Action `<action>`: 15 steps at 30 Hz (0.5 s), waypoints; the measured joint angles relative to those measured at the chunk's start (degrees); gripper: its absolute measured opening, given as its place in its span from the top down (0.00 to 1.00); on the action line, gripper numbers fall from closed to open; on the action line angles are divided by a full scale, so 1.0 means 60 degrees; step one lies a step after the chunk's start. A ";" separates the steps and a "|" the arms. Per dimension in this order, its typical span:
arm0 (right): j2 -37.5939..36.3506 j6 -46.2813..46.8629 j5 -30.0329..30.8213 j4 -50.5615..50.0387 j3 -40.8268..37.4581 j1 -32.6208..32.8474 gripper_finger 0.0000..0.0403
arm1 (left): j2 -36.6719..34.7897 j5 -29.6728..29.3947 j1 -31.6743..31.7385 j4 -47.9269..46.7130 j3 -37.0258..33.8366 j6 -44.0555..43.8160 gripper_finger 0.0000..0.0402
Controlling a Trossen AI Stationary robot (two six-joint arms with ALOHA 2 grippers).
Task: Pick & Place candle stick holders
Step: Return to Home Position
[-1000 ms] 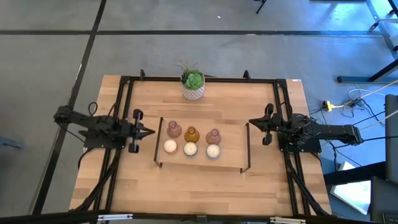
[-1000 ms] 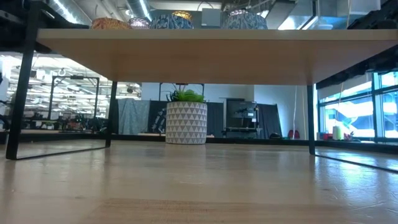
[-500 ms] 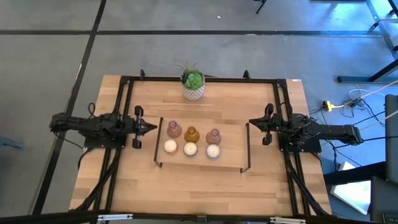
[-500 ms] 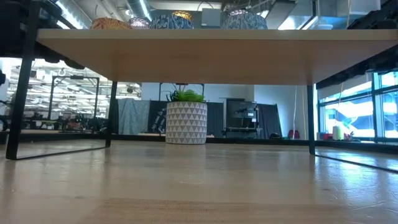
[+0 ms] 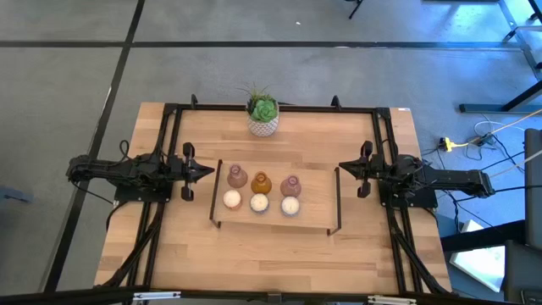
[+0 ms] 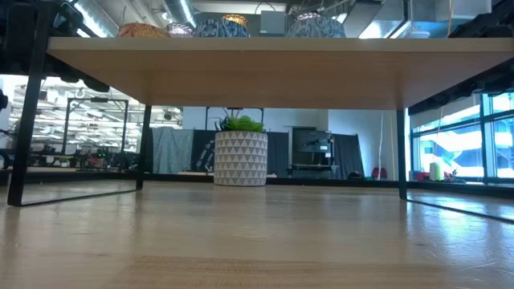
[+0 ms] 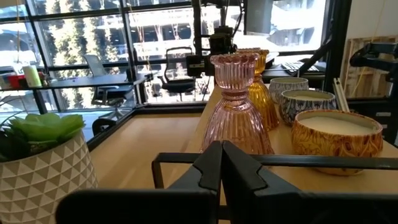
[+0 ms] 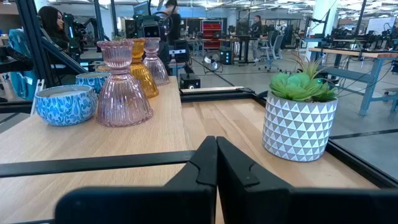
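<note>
Six candle stick holders stand on a raised wooden shelf (image 5: 313, 207) in mid-table. The far row is a dusty-pink one (image 5: 237, 176), an amber one (image 5: 261, 182) and a second pink one (image 5: 290, 185). The near row is three low round ones (image 5: 259, 202). My left gripper (image 5: 203, 172) is shut, level, just off the shelf's left end and facing the nearest pink holder (image 7: 236, 106). My right gripper (image 5: 343, 167) is shut off the shelf's right end and faces another pink holder (image 8: 123, 84). Neither touches anything.
A white patterned pot with a green plant (image 5: 263, 116) stands near the table's far edge, behind the shelf. The shelf rests on thin black legs (image 6: 24, 120), with open room beneath it. Black frame rails (image 5: 165, 144) run along the table's left and right sides.
My left arm has swung a little toward the table's far edge and straightened. Its shut gripper now points squarely at the shelf's left end. The holders and my right arm have kept still.
</note>
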 joint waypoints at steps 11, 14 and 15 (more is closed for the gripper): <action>0.0000 -0.0003 0.0000 0.0000 0.0000 0.0001 1.00 | 0.0005 -0.0012 0.0000 -0.0007 0.0000 0.1025 0.99; 0.0000 0.0000 0.0000 0.0000 0.0000 0.0000 1.00 | 0.0007 -0.0012 0.0000 -0.0007 0.0000 0.0695 0.99; 0.0000 0.0000 0.0000 0.0000 0.0000 0.0001 1.00 | 0.0007 -0.0012 0.0000 -0.0007 0.0000 0.0677 0.99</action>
